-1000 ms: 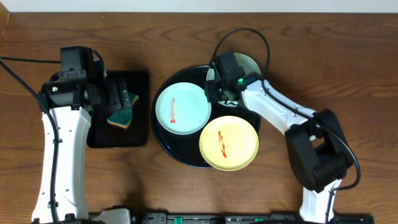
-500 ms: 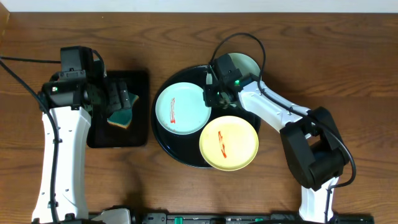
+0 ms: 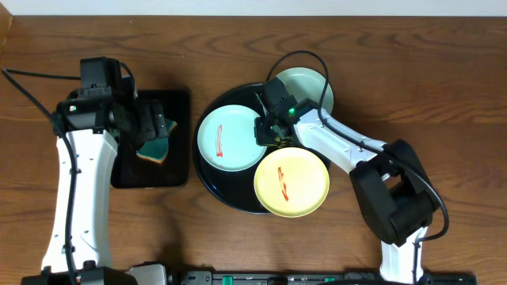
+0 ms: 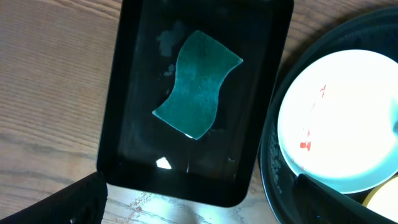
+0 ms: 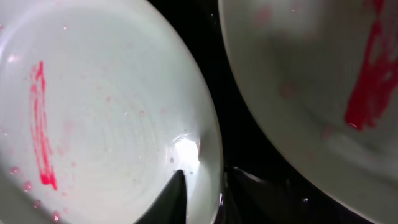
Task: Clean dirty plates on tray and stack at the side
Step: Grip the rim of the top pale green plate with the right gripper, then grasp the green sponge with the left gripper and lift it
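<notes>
The round black tray (image 3: 207,170) holds a mint-green plate (image 3: 226,136) with a red smear on its left side and a yellow plate (image 3: 291,180) with a red smear near its centre. A second mint-green plate (image 3: 309,85) lies at the tray's back right rim. My right gripper (image 3: 268,131) is at the right rim of the left mint plate. In the right wrist view its fingers (image 5: 208,193) are closing over that plate's rim (image 5: 99,112), beside the yellow plate (image 5: 298,74). My left gripper (image 3: 150,125) is open and empty, hovering above the sponge.
A green sponge (image 4: 196,84) lies in a small rectangular black tray (image 4: 134,124) left of the round tray (image 4: 273,180). The left mint plate also shows in the left wrist view (image 4: 342,124). Bare wood tabletop (image 3: 444,95) surrounds both trays.
My right gripper moved forward and left from the back mint plate to the right rim of the left mint plate. The left arm barely shifted.
</notes>
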Motion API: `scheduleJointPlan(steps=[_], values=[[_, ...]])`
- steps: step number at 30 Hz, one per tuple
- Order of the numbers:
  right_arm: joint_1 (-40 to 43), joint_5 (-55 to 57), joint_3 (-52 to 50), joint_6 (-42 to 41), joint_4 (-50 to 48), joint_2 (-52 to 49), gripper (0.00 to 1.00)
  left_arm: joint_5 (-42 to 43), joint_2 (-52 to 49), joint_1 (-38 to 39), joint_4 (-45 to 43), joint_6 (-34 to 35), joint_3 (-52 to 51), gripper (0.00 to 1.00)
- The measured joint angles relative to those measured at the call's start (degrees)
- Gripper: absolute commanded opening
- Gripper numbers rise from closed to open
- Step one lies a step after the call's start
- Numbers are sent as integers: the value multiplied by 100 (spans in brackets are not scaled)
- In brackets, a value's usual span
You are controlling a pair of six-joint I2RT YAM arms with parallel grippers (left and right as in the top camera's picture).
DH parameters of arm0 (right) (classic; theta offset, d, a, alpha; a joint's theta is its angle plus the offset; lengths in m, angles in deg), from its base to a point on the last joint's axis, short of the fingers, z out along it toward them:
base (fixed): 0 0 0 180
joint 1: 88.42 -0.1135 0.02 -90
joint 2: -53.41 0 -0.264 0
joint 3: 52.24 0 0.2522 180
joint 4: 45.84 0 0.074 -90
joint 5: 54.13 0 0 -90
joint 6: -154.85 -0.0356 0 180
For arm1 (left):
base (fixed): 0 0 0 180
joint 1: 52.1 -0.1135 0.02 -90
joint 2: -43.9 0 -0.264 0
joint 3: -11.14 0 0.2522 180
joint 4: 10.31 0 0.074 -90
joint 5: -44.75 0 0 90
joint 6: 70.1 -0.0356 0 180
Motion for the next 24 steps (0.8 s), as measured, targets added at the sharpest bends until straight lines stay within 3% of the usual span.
scheduleJointPlan(steps=[9, 16, 24], values=[[-48, 164, 11, -133, -144, -223, 2, 0, -212, 0, -46, 0, 0, 96], [-48, 186, 31, -192, -168, -223, 1, 0, -431, 0, -168, -13, 0, 91], [-48, 205, 33, -192, -170, -223, 1, 0, -962, 0, -243, -616, 0, 84]])
